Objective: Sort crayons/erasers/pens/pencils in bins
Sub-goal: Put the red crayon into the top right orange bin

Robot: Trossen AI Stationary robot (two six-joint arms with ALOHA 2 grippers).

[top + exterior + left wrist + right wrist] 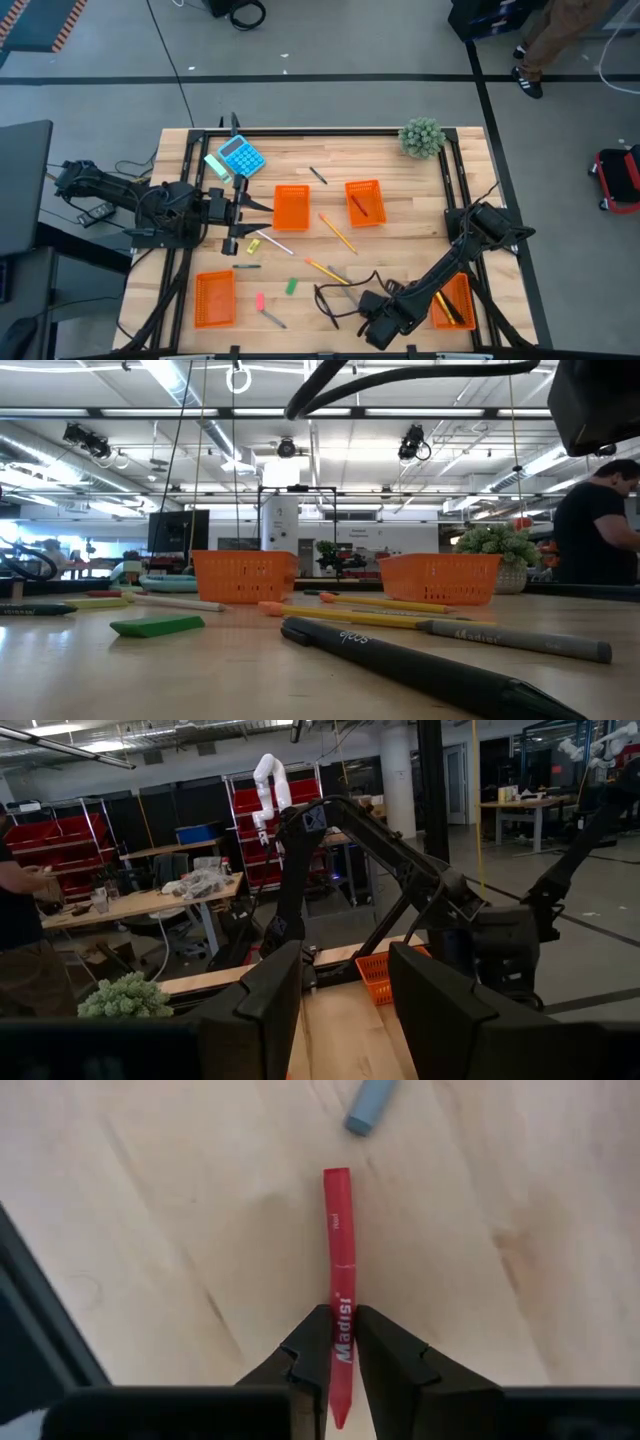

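Note:
A red crayon (338, 1250) is held on or just above the wooden table near its front edge. My right gripper (341, 1330) points straight down over it, shut on it; in the high view this gripper (372, 318) hides the crayon. The end of a grey crayon (370, 1105) lies just beyond. Four orange bins stand on the table: two at the middle (292, 208) (364, 202), one front left (214, 298), one front right (452, 300) with sticks in it. My left gripper (345, 1010) waits open and level above the table's left side (256, 218). My right gripper pinches the red crayon between its two fingers, on the printed label (342, 1342) a little short of one end. The fingers come from above, pointing down, and lie across the crayon. The crayon lies level; whether it is clear of the table I cannot tell.
Yellow pencils (338, 232) (325, 270), a black pen (400, 660), a green eraser (291, 286), a pink eraser (259, 300) and a yellow one (254, 244) lie loose. A blue calculator (241, 156) and a plant (421, 137) stand at the back. A person stands beyond the table.

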